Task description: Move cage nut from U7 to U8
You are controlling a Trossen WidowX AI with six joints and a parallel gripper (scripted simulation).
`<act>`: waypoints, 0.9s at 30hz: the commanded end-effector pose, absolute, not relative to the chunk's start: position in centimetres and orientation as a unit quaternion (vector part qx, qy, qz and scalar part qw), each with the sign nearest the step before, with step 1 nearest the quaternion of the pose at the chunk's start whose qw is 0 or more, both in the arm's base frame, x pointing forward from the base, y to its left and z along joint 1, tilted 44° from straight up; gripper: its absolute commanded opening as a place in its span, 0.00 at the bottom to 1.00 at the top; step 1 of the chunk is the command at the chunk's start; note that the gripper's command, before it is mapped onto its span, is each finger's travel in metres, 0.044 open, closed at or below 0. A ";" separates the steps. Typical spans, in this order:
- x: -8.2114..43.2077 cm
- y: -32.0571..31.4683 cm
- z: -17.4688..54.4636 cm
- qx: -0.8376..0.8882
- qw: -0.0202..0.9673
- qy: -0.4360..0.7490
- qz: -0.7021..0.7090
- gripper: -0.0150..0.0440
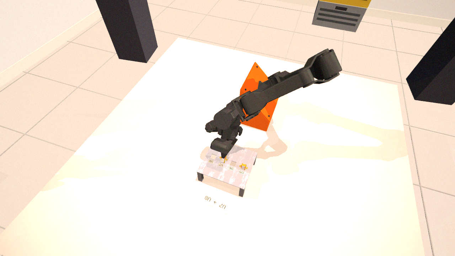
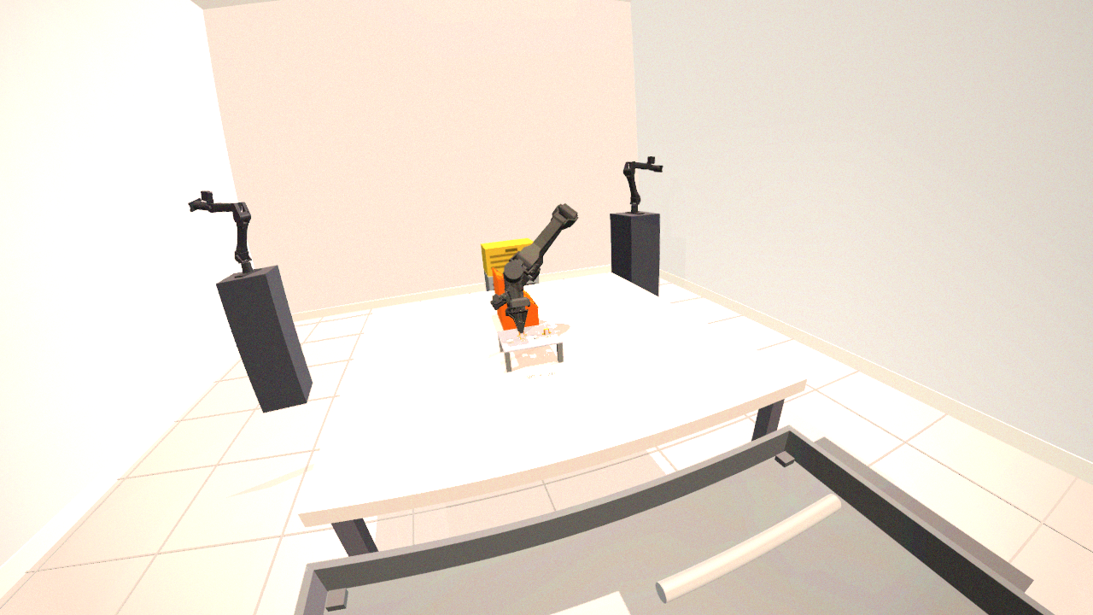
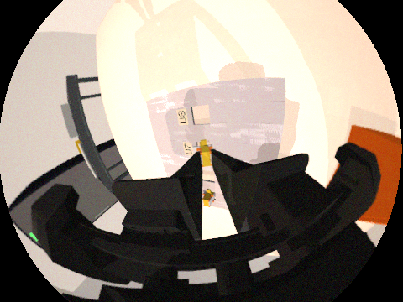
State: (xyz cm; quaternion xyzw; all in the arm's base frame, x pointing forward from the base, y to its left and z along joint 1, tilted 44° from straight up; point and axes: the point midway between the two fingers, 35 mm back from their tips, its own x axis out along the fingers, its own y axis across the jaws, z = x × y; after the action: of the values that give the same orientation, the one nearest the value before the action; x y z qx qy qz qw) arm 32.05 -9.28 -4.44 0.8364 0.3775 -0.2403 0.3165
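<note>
Where the label reads "U7", the pincer [image 1: 223, 156] [image 2: 521, 333] [image 3: 206, 157] is clamped on the yellow cage nut [image 1: 223, 159] [image 3: 205, 153], beside "U8".

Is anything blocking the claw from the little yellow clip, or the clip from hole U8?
Nothing visible does: the gripper is shut on the cage nut at U7, and only bare rail plate lies between it and U8.

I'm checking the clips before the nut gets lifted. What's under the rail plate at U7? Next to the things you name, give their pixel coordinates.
Wings below the rail plate [image 1: 219, 175] [image 3: 248, 96] can't be seen: the plate covers them. Only the U7 nut's [image 3: 206, 157] top shows, between the gripper's [image 3: 206, 161] fingers.
</note>
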 end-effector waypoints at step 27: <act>32.4 -9.4 -4.3 0.831 0.316 0.388 -0.242 0.30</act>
State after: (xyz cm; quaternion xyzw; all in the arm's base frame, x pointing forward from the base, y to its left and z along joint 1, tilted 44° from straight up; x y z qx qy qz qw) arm 32.22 -9.34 -4.38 0.8321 0.3878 -0.2433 0.3130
